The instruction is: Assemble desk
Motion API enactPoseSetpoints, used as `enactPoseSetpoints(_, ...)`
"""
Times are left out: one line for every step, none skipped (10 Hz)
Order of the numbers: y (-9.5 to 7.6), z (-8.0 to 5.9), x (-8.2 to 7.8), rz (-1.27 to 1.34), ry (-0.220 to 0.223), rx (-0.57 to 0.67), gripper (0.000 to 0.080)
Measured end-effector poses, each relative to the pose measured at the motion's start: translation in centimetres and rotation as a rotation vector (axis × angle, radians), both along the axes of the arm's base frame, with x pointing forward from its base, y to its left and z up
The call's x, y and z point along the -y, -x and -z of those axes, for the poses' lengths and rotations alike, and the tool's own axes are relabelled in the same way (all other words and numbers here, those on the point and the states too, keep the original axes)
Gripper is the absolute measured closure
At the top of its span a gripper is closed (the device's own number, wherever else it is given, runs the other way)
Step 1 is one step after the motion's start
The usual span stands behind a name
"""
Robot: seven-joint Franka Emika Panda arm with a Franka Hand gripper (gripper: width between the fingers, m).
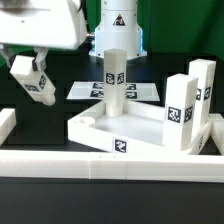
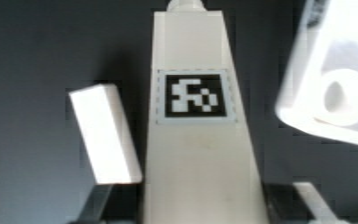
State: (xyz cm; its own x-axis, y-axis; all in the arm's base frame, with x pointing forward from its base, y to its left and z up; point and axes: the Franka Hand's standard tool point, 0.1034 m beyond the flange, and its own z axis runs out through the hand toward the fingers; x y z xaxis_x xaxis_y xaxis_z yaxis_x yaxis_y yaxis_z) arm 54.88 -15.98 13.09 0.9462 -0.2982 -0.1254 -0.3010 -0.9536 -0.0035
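Tabletop (image 1: 140,128) lay flat on the dark surface with its raised rim up, tucked against the long white border rail (image 1: 110,160) at the front. My read is that the rail was there as a stop, so the tray couldn't slide while legs went in.

The marker board (image 1: 140,90) lay flat behind it and carried nothing.

Three legs stood upright on the tabletop:
- one tall leg (image 1: 117,75) at the far side, tag facing the camera
- two more, a nearer leg (image 1: 180,108) and a farther leg (image 1: 203,88), at the exterior view's right

Whether they were fully seated couldn't be told from here.

The fourth leg (image 1: 35,84) was off the surface at the exterior view's left, tilted and well apart from the tabletop. The gripper (image 1: 22,66) was closed on it. In the wrist view the leg ran lengthwise away from the camera, clamped at its near end with a finger on each side and the tag clear of the pads.

Holding it by one end left the other end free to go into the tabletop. Judging by the layout, the near corner on the exterior view's left was the open one.
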Motion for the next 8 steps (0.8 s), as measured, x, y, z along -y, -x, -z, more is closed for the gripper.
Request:
enactPoseSetpoints(-0.2,-0.6,-0.5,-0.006,0.011,0.042,0.0509)
enactPoseSetpoints(-0.6,-0.3,0.4,-0.011,0.050,0.113,0.0509)
enactPoseSetpoints(-0.6,-0.1,0.4,-0.013,0.069,0.148,0.0509)
enactPoseSetpoints(-1.1,-0.2,0.7,-0.014,0.107,0.226,0.0509)
enactPoseSetpoints(-1.1,-0.3,0.7,-0.009,0.139,0.294,0.0509)
enactPoseSetpoints(-0.9,-0.6,-0.3,-0.007,0.149,0.332,0.0509)
enactPoseSetpoints(-1.1,-1.5,-1.0,0.006,0.168,0.413,0.0509)
enactPoseSetpoints(-1.0,-1.9,-2.0,0.026,0.179,0.466,0.0509)
